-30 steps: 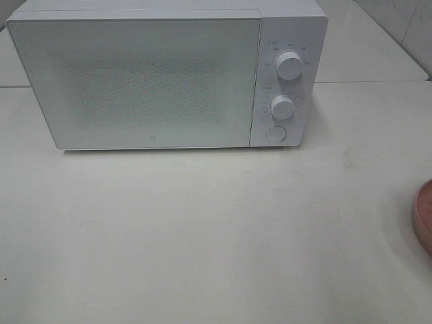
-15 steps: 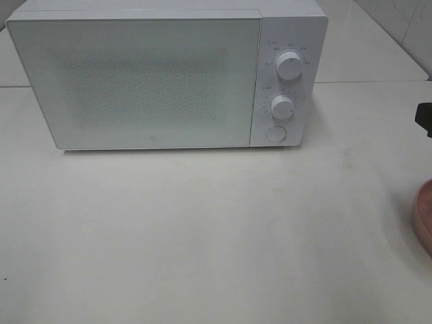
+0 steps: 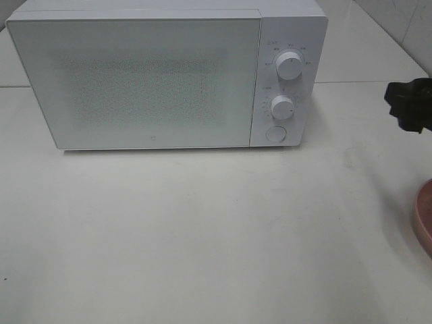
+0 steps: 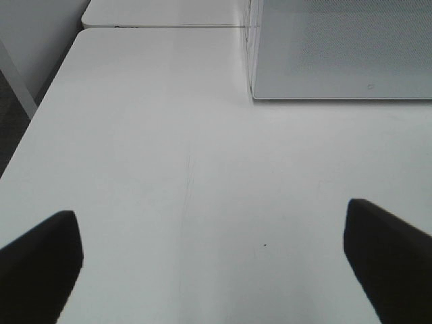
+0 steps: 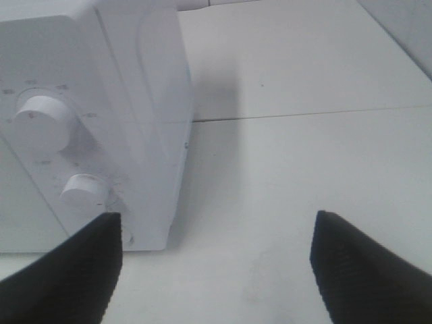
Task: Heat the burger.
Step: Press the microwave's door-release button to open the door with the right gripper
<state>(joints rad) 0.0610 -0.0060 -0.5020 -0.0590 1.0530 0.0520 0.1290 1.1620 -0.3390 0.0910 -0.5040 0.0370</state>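
The burger is out of view in every frame. A white microwave (image 3: 155, 74) stands at the back of the table with its door shut. My right gripper (image 3: 406, 108) shows as a dark shape at the right edge of the high view, level with the lower knob (image 3: 283, 107) and well to the right of it. In the right wrist view this gripper (image 5: 216, 263) is open and holds nothing, with the microwave's control panel (image 5: 74, 155) ahead of it. My left gripper (image 4: 212, 260) is open and empty over bare table, in front of the microwave's left front corner (image 4: 255, 94).
A pink plate (image 3: 425, 223) pokes in at the right edge, below the right gripper. The panel carries an upper knob (image 3: 289, 65) and a round button (image 3: 275, 133). The table's left edge (image 4: 40, 101) runs beside the left gripper.
The right gripper has come into the high view from the right edge and moved left toward the microwave. The microwave has not moved.
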